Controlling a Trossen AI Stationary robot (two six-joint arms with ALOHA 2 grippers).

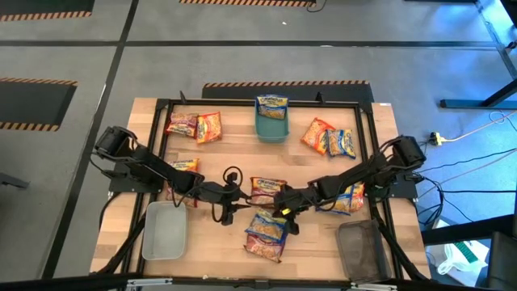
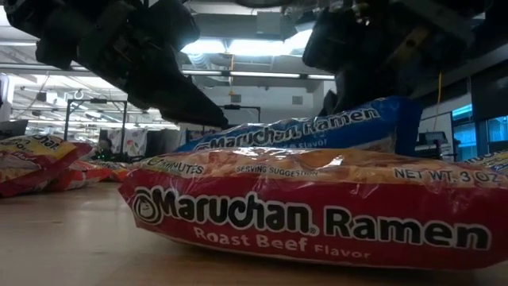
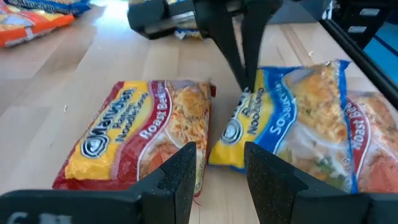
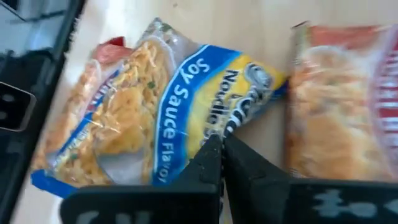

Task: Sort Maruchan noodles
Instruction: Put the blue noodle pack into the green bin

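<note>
Filling most of the low view, a red roast beef packet (image 2: 317, 210) lies flat on the desk (image 2: 71, 246) and hides the lower edge of the blue soy sauce packet (image 2: 317, 131) resting partly on it; both arms above are cut off by the picture's top. From overhead the two packets show only as a small overlapping pile (image 1: 267, 232) near the desk's front middle, only the upper right edge covered by the right gripper. The right tool (image 4: 222, 163) has its fingers pinched together on one end edge of the blue soy sauce packet, whether it truly grips the wrapper is hard to make out. The left tool (image 3: 219, 177) hangs just beside, fingers part open and empty, over the gap between that packet and a second roast beef packet (image 3: 146, 140). Farther back, other packets lie scattered, one standing in the teal tray (image 1: 271, 128).
</note>
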